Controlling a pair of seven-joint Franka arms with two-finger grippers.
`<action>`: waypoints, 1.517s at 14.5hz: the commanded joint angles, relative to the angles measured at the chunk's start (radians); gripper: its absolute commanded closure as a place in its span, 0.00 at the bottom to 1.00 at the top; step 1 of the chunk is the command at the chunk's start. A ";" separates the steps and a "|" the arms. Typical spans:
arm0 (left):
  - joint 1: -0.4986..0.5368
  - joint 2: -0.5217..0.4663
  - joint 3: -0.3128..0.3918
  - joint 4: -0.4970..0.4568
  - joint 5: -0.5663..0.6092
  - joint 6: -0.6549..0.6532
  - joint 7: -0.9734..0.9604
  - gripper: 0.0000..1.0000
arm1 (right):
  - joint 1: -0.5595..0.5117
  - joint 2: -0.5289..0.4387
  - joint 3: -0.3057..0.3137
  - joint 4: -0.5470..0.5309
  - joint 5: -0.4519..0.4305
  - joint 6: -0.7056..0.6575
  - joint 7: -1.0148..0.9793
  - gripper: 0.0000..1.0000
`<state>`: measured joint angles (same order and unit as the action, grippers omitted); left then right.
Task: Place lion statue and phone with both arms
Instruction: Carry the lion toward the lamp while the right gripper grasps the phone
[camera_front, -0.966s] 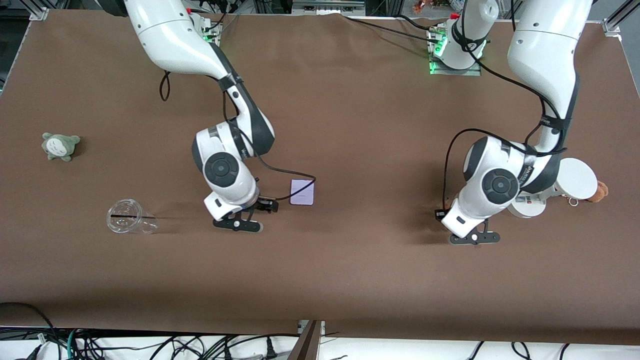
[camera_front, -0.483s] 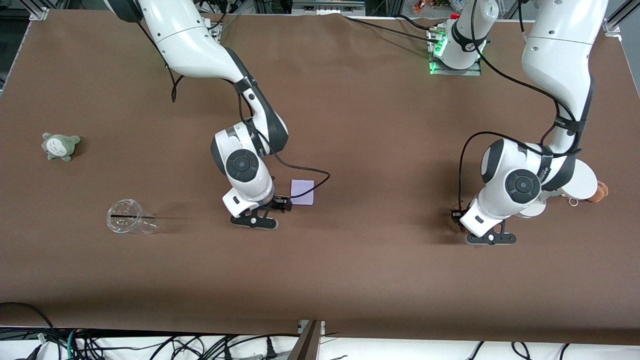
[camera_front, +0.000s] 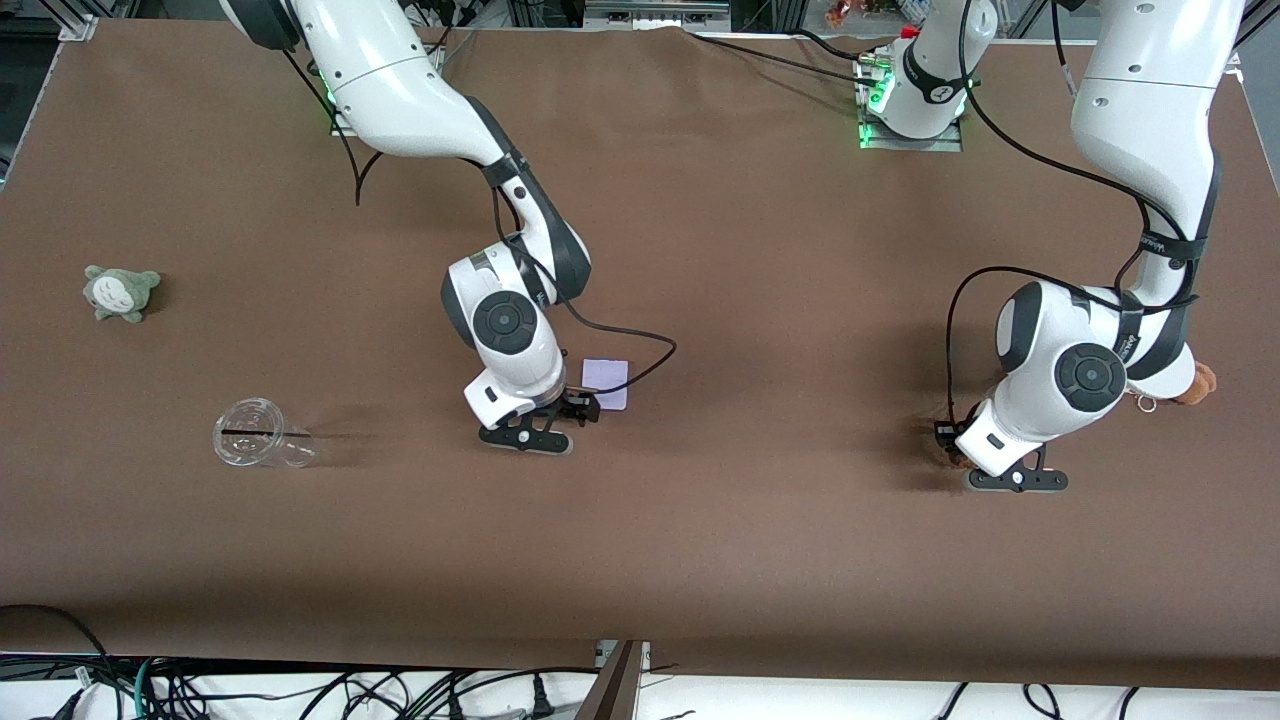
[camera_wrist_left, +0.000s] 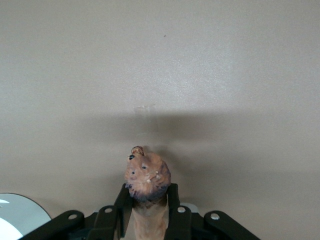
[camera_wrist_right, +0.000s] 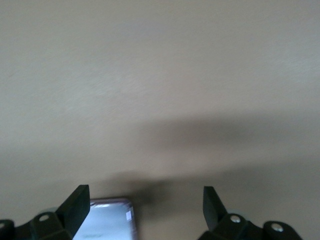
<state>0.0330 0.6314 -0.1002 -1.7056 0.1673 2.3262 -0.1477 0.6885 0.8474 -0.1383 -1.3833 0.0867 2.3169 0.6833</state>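
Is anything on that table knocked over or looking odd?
One thing: the clear plastic cup lies tipped on its side toward the right arm's end of the table, with no spill visible. Otherwise the left gripper holds the lion statue, and the open right gripper hovers by the flat-lying phone.

- Even, bright overhead light across the brown worktop (camera_front: 760, 250) in the front view, no glare on the cloth.
- Soft dark shadow pools on the worktop beside the left end effector (camera_front: 965, 462), toward the right arm's end.
- A fainter smear of shadow lies near the clear cup (camera_front: 258, 433).
- Green indicator lights glow at both arm bases.
- Left wrist view: washed-out, greyish worktop, a broad shadow band above the lion statue (camera_wrist_left: 146, 176), which is fairly sharp.
- Right wrist view: soft, hazy; the phone (camera_wrist_right: 106, 220) is blurred with a pale sheen, shadow beside it.
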 joint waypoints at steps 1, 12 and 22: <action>0.008 -0.029 -0.010 -0.034 0.023 0.012 0.011 1.00 | 0.055 0.022 -0.007 0.013 0.001 0.030 0.060 0.00; 0.008 -0.030 -0.010 -0.039 0.023 -0.022 0.011 0.00 | 0.120 0.055 -0.014 0.012 -0.037 0.065 0.087 0.00; 0.001 -0.179 -0.038 -0.025 0.012 -0.180 0.037 0.00 | 0.118 0.059 -0.014 0.004 -0.056 0.064 0.084 0.00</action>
<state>0.0323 0.5176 -0.1235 -1.7186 0.1674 2.1929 -0.1280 0.8033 0.8988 -0.1468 -1.3806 0.0474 2.3820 0.7716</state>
